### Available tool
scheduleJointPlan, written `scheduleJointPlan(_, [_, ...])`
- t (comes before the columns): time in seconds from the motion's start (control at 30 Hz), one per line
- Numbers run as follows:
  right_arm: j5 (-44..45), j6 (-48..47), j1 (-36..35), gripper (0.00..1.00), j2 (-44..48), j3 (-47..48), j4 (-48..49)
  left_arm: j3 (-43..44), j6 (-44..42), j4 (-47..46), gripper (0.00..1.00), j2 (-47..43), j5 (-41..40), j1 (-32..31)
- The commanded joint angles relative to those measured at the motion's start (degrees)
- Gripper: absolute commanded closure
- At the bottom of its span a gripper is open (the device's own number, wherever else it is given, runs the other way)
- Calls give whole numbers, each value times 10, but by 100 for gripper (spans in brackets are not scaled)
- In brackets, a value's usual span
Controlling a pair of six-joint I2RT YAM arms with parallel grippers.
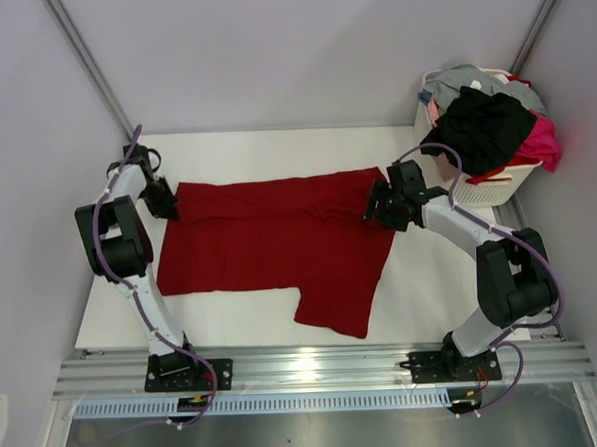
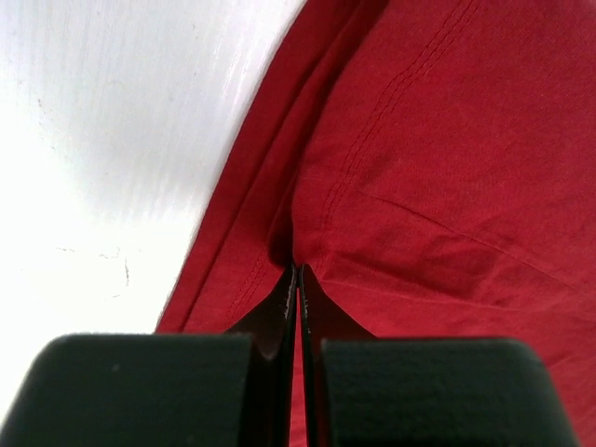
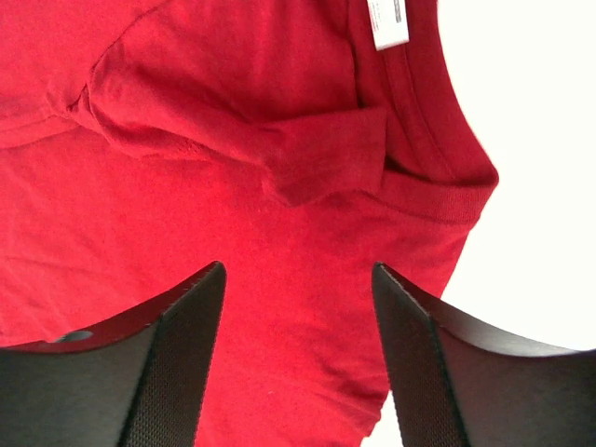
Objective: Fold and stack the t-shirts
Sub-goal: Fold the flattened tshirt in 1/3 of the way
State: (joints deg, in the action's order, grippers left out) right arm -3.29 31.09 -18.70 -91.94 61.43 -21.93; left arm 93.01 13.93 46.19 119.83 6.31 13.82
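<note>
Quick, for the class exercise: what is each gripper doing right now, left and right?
Left gripper: closed, pinching the red t-shirt.
Right gripper: open over the red t-shirt, holding nothing.

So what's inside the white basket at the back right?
The basket holds a heap of clothes: a black garment draped over its front rim, a pink one at its right side, and grey cloth at the back. Whatever lies beneath them is covered.
</note>
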Motion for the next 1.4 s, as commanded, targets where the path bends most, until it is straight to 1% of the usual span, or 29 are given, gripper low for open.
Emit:
scheduleJointPlan(0.0, [-11,49,-2,29,32,-26,18,-3,-7,-18,100,-18,3,-3])
scheduleJointPlan(0.07, [-27,75,-3,28,34,-48,53,-11,-9,-23,100,-23,4,-2])
scheduleJointPlan(0.17, [-21,105,-9,28,25,-52,69,-9,-15,-23,100,-22,6,-2])
scheduleJointPlan(0.33, [23,135,-11,33,-2,-50,108,-13,-22,-29,100,-25,11,-2])
scheduleJointPlan(0.5, [76,165,-7,34,-40,-40,122,-14,-22,-30,99,-26,13,-2])
scheduleJointPlan(0.63, [107,146,-6,36,-77,-8,80,-16,-24,-31,99,-27,16,0])
scheduleJointPlan(0.7, [115,131,-6,36,-82,-7,80,-18,-24,-33,99,-27,19,1])
scheduleJointPlan(0.93, [93,116,-3,42,-95,-11,131,-18,-24,-36,100,-27,27,6])
scheduleJointPlan(1.03, [90,112,-5,48,-106,-3,139,-18,-24,-36,99,-26,30,7])
scheduleJointPlan(1.1, [90,105,-5,49,-116,7,136,-17,-24,-36,99,-26,32,8])
scheduleJointPlan(1.17, [94,103,-6,53,-119,11,132,-18,-24,-37,99,-26,34,8])
scheduleJointPlan(1.27, [101,100,-9,65,-118,11,131,-16,-24,-37,99,-24,36,9])
scheduleJointPlan(1.3, [107,99,-9,77,-117,12,127,-15,-24,-37,99,-25,37,9])
scheduleJointPlan(1.33, [109,93,-12,84,-116,15,124,-15,-24,-37,100,-24,38,10])
scheduleJointPlan(1.37, [115,88,-13,89,-116,17,123,-14,-24,-37,100,-24,40,10])
